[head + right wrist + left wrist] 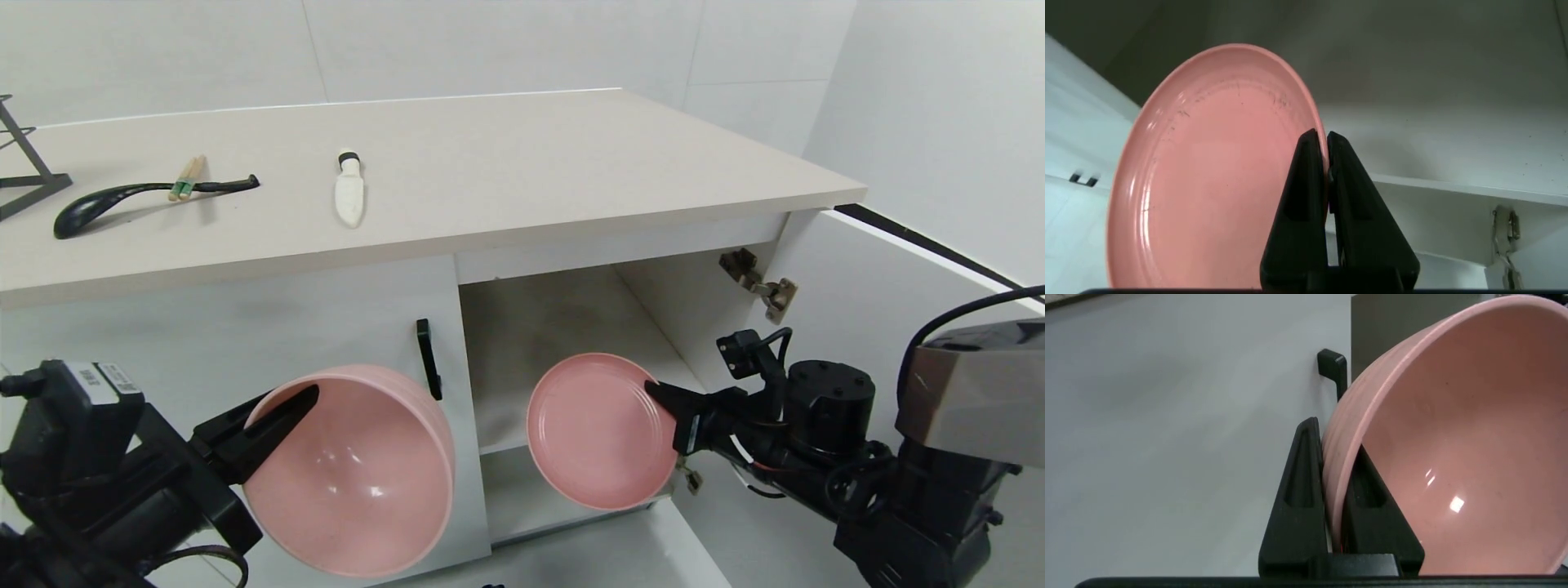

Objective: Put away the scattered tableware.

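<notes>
My left gripper (282,404) is shut on the rim of a pink bowl (359,474), held tilted in front of the closed cabinet door at lower left; the bowl (1454,449) fills the left wrist view with its rim between the fingers (1302,498). My right gripper (663,398) is shut on the edge of a pink plate (596,429), held on edge in the open cabinet's mouth. The plate (1208,171) stands upright in the right wrist view. On the countertop (522,155) lie a black ladle (122,200), chopsticks (186,178) and a white knife (349,192).
The right cabinet door (882,327) stands open, hinge (759,282) showing. Inside is a shelf (563,335) with a lower space beneath. The closed left door has a black handle (426,358). A dark rack (24,163) stands at the counter's far left.
</notes>
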Available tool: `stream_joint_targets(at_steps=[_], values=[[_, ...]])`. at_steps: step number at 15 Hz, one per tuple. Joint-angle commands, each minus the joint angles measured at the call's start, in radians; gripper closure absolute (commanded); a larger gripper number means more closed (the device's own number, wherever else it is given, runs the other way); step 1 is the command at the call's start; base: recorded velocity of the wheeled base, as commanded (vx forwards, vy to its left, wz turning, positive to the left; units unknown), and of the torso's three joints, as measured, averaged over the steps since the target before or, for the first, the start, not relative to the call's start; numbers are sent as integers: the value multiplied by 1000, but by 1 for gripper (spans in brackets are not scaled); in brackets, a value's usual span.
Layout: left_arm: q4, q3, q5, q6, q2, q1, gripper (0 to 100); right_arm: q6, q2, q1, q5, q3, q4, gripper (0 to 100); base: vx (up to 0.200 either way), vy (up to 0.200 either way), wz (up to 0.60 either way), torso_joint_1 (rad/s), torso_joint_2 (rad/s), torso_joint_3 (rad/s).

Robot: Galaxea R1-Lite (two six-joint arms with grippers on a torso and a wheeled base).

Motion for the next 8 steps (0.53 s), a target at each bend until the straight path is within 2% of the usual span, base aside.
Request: stream_joint_targets(at_steps=[1, 8], values=[[0, 0, 0, 0, 0, -3, 100, 7, 51, -12, 1, -33, -1, 100, 0, 0, 0, 0, 0, 0], [-2, 0, 0, 0, -30, -25, 100, 32, 183, -12, 1, -206, -1, 100, 0, 0, 0, 0, 0, 0]])
